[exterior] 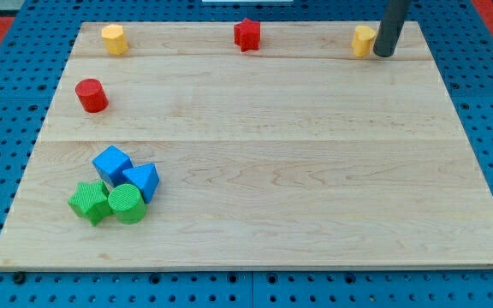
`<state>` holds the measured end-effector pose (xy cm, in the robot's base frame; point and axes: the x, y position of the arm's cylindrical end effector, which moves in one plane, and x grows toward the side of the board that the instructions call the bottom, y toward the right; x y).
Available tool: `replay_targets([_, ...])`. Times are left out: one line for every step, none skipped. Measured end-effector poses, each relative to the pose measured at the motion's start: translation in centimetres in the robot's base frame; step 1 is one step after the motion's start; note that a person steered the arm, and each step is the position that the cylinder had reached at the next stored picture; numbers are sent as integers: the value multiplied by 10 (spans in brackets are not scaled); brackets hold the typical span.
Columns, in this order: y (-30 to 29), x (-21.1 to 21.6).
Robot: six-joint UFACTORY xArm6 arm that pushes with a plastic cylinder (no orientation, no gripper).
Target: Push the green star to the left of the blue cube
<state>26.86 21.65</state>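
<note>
The green star (89, 202) lies near the board's lower left corner, just below the blue cube (111, 162) and touching the green cylinder (127, 204) on its right. A blue triangular block (143, 180) sits against the cube's right side, above the green cylinder. My tip (384, 53) is at the view's top right, far from the green star, right next to a yellow block (364, 40) on its left.
A red star (247, 34) sits at the top middle. A yellow block (115, 38) sits at the top left. A red cylinder (92, 95) stands on the left side. The wooden board (315, 171) lies on a blue pegboard.
</note>
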Motion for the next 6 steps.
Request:
replay_targets([2, 0])
replay_targets([2, 0])
replay_targets([2, 0])
replay_targets([2, 1])
replay_targets([3, 17])
replay_targets([3, 42])
